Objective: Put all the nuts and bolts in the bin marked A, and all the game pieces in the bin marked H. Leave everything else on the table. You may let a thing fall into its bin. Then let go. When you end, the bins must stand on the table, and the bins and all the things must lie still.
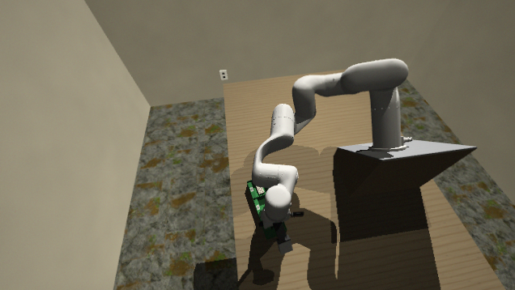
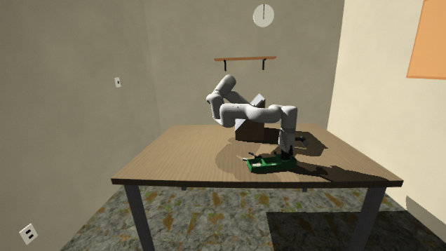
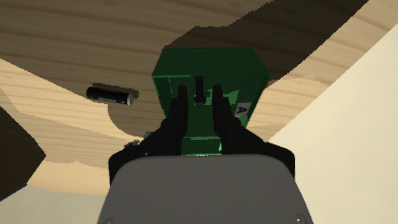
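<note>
Wrist view looks straight down past the gripper (image 3: 199, 95) into a green bin (image 3: 175, 67) whose side wall carries a white label marked A (image 3: 242, 109). The two black fingers stand part-way apart — a narrow gap, nothing pinched between them. In that gap, lower down inside the bin, a small dark bolt (image 3: 199, 91) shows, its shaft pointing away from the camera; whether it rests on the bin floor or is in the air cannot be told. To the left of the bin, apart from it, a dark cylinder with a pale end cap (image 3: 111, 95) lies on its side on the wooden table (image 3: 60, 45), half in shadow.

From the exterior camera the white arm (image 2: 252, 113) reaches out from its dark pedestal (image 2: 245, 134) and bends down so the gripper (image 2: 287, 154) hangs over the right end of the green bin tray (image 2: 270, 167), near the table's front edge. The tray's left compartment holds something pale (image 2: 255, 162), too small to name. A small dark item (image 2: 253, 154) lies on the table just behind the tray.

From the top camera the wrist covers most of the bin (image 1: 254, 194); a pale speckled piece (image 1: 260, 189) shows in the exposed end.
</note>
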